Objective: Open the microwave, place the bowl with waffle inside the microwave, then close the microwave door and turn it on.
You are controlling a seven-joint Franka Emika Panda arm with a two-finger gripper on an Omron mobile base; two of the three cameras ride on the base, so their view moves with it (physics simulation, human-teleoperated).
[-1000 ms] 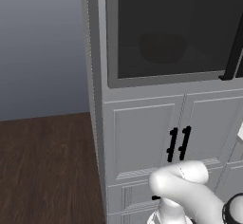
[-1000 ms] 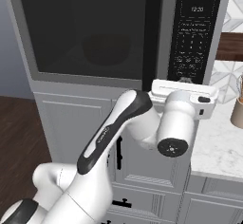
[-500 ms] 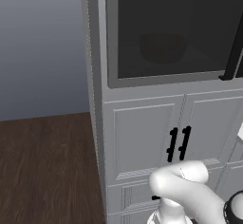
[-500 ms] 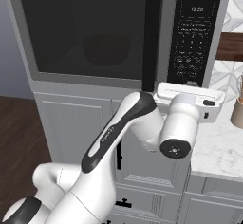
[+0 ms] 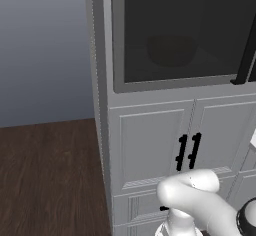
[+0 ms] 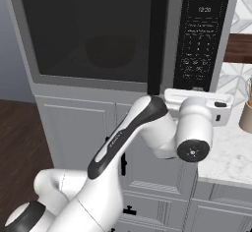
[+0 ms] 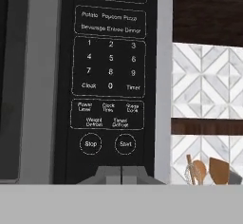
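The microwave (image 6: 98,86) sits flush in grey cabinets, and its door (image 6: 59,34) with the long black bar handle (image 6: 157,34) is closed. Behind the dark glass the bowl (image 6: 110,51) shows dimly; the left base view also has this bowl (image 5: 171,50). The waffle cannot be made out. My gripper (image 7: 121,173) is shut with nothing in it, its tips together just below the Start button (image 7: 125,144), which sits beside the Stop button (image 7: 90,144). In the right base view the hand (image 6: 197,103) hangs at the foot of the keypad panel (image 6: 199,34).
Panelled cabinet doors with small black handles (image 5: 187,152) stand below the microwave. To the right are a pale stone counter (image 6: 226,147), a patterned tile wall (image 7: 206,80), a dark wooden shelf (image 7: 209,9) and a holder with wooden utensils (image 7: 209,171). Dark wood floor (image 5: 45,175) lies to the left.
The hand has drifted slightly right and down in front of the keypad panel. The fingers stayed shut, and the door and bowl have not moved.
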